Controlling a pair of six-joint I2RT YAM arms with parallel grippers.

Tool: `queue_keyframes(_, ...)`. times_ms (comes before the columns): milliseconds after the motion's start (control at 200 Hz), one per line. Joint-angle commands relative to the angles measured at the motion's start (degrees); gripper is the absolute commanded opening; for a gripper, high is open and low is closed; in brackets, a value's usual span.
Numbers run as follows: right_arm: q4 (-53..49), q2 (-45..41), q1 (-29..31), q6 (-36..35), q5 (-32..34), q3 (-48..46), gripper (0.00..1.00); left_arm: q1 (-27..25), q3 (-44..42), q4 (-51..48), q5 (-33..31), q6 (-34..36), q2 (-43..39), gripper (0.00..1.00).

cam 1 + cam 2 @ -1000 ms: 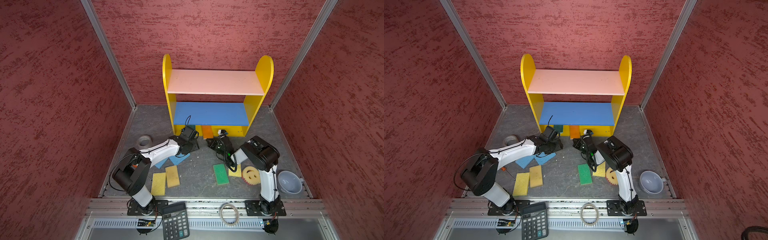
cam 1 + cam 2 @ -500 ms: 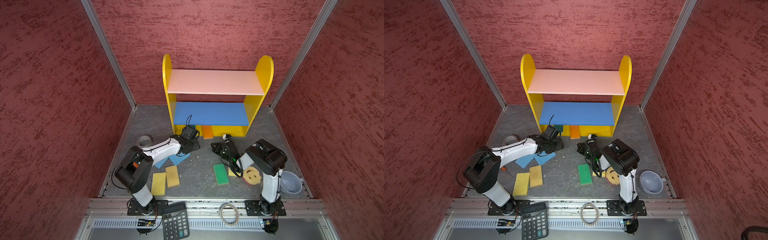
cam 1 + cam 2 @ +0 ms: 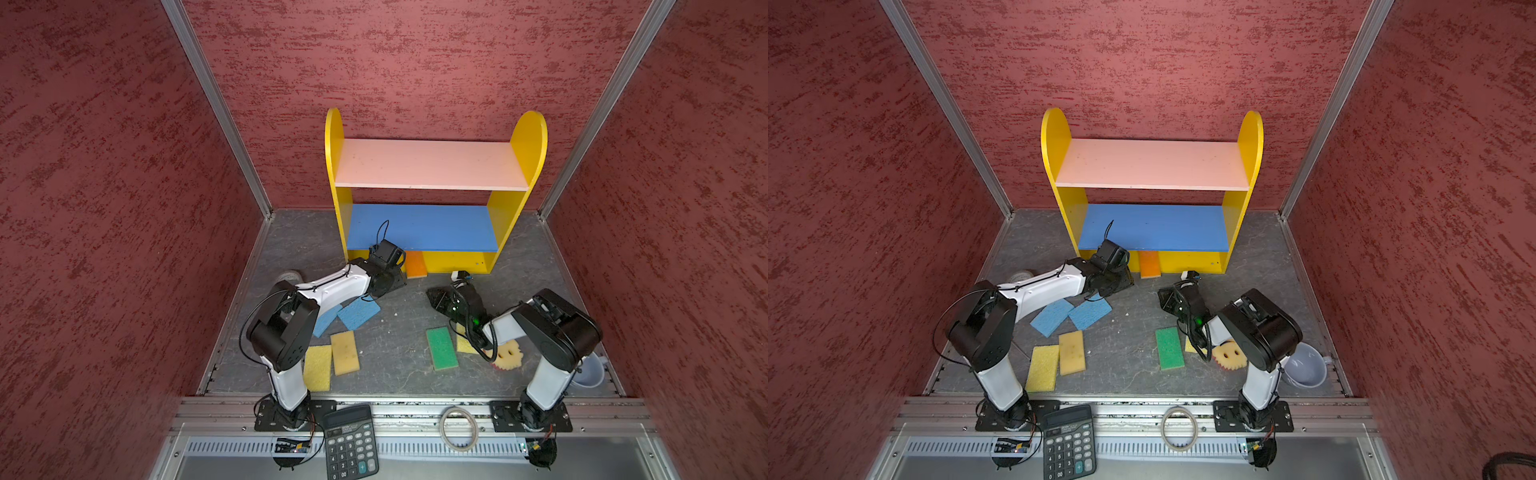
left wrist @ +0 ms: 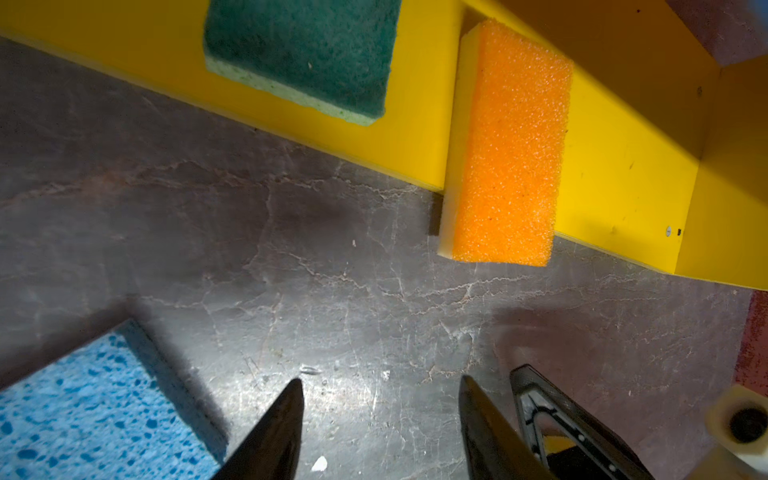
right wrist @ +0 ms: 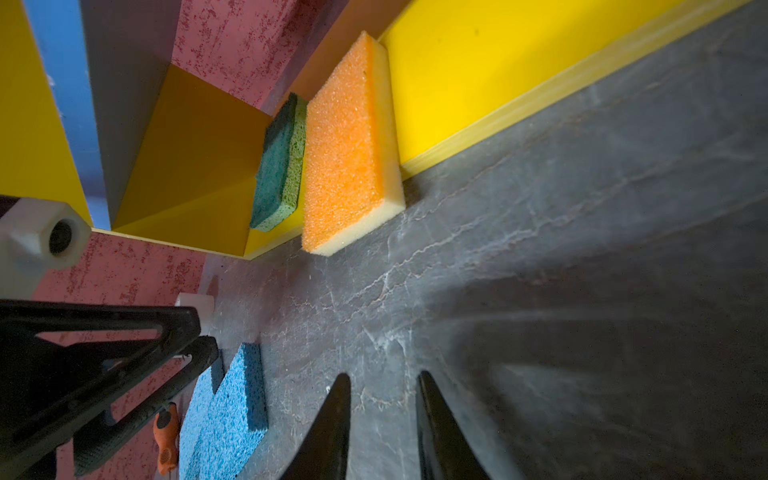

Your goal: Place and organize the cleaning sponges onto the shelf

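Note:
The shelf (image 3: 419, 264) stands at the back. On its yellow bottom board lie an orange-topped sponge (image 4: 509, 149), overhanging the front edge, and a green-topped sponge (image 4: 303, 54). On the floor lie two blue sponges (image 3: 359, 312), a yellow (image 3: 318, 368) and a tan one (image 3: 345, 353), a green one (image 3: 441, 348), a yellow one (image 3: 464, 343) partly under the right arm, and the round smiley (image 3: 509, 355). My left gripper (image 4: 381, 384) hovers open and empty in front of the shelf's left end. My right gripper (image 5: 383, 377) is slightly open, empty, over bare floor in front of the orange sponge.
A black calculator (image 3: 351, 442) and a ring (image 3: 458, 428) lie on the front rail. A grey cup (image 3: 588, 372) sits at the front right, a tape roll (image 3: 291, 276) at the left wall. An orange-handled screwdriver (image 5: 166, 440) lies beyond the blue sponges.
My right gripper has drawn back a little from the shelf and its jaws have parted from shut. The left gripper has moved a little toward the shelf. The orange sponge stays where it was.

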Motion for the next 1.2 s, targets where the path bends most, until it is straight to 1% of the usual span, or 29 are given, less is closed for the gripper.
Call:
queue_keyframes(0,-5.12,-2.29,-0.08,-2.28,2.76,-0.25,0.31,0.61,2.01,-0.91,-0.77,-1.35,1.22,0.59)
queue_keyframes(170,-8.78,-3.54,-0.1,-4.97,3.01,0.74,0.38,0.6,3.99,-1.76,-0.22,-1.92,3.1,0.59)
queue_keyframes(306,-9.55,-3.01,-0.1,-6.09,2.63,2.2,0.41,0.59,4.14,-1.36,-0.15,-2.5,3.88,0.59)
queue_keyframes(571,-12.06,-2.54,-0.02,-6.78,2.65,4.79,0.41,0.68,3.9,0.18,0.49,-1.69,4.53,0.6)
queue_keyframes(706,-14.92,-3.55,0.07,-8.52,4.15,6.79,0.41,0.62,1.21,3.48,0.99,-1.55,2.93,0.6)
queue_keyframes(812,-15.62,-4.22,0.16,-8.58,6.31,7.48,0.43,0.61,-0.69,6.23,1.51,-1.67,1.89,0.6)
queue_keyframes(1077,-13.27,-2.54,1.03,-8.6,9.39,10.02,0.42,0.75,0.3,10.01,3.0,-0.31,3.31,0.52)
queue_keyframes(1137,-12.26,-1.87,1.19,-8.09,9.76,10.34,0.37,0.71,0.84,10.5,3.26,0.23,4.01,0.5)
queue_keyframes(1192,-11.89,-0.87,1.2,-7.25,9.91,11.0,0.29,0.93,1.43,10.59,3.94,0.68,4.72,0.46)
